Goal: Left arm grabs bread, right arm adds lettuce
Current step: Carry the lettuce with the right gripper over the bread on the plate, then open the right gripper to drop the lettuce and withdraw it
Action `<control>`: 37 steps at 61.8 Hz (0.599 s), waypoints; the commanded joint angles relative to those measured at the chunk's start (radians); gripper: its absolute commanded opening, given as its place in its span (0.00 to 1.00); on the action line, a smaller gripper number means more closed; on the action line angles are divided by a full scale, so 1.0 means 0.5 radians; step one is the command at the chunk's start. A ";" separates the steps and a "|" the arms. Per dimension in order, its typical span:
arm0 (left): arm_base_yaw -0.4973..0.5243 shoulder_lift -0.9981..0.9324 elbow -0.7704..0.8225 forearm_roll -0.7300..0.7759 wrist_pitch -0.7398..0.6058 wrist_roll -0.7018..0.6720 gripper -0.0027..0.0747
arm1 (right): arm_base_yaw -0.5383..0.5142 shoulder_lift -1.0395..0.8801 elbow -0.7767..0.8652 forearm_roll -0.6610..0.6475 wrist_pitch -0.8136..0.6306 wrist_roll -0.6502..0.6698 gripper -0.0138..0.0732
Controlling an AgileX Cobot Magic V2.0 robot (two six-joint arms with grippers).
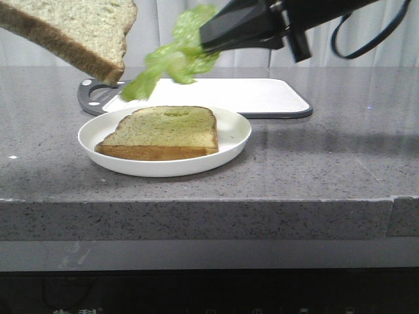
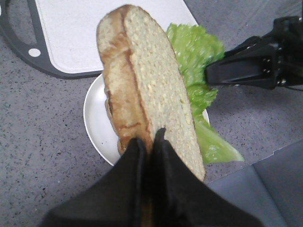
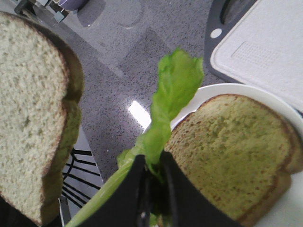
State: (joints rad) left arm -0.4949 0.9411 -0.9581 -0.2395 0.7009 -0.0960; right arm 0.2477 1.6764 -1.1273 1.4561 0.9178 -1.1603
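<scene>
My left gripper is shut on the edge of the bread, a slice with a brown crust, and holds it tilted in the air. In the front view the bread hangs at the top left, above the plate's left side; the left gripper is out of that view. My right gripper is shut on the bright-green lettuce, which dangles above the far edge of the white plate. In the right wrist view the gripper pinches the lettuce beside the held bread.
A second bread slice lies flat on the plate. A white cutting board with a dark grey rim lies behind the plate. The grey stone counter's front edge runs just in front of the plate.
</scene>
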 commanded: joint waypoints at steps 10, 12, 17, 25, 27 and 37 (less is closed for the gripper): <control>-0.006 -0.024 -0.057 -0.027 -0.181 0.001 0.01 | 0.027 0.093 -0.043 0.206 0.234 -0.182 0.02; -0.006 -0.024 -0.057 -0.027 -0.181 0.001 0.01 | 0.027 0.110 -0.043 0.206 0.237 -0.205 0.02; -0.006 -0.024 -0.057 -0.027 -0.181 0.001 0.01 | 0.027 0.122 -0.043 0.206 0.190 -0.206 0.02; -0.006 -0.024 -0.057 -0.027 -0.181 0.001 0.01 | 0.027 0.122 -0.043 0.201 0.048 -0.204 0.03; -0.006 -0.024 -0.057 -0.027 -0.181 0.001 0.01 | 0.027 0.122 -0.043 0.190 0.020 -0.204 0.03; -0.006 -0.024 -0.057 -0.027 -0.181 0.001 0.01 | 0.027 0.122 -0.043 0.147 -0.036 -0.203 0.23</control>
State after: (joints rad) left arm -0.4949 0.9411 -0.9581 -0.2395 0.6864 -0.0960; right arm 0.2591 1.7821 -1.1273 1.4926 0.8815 -1.2460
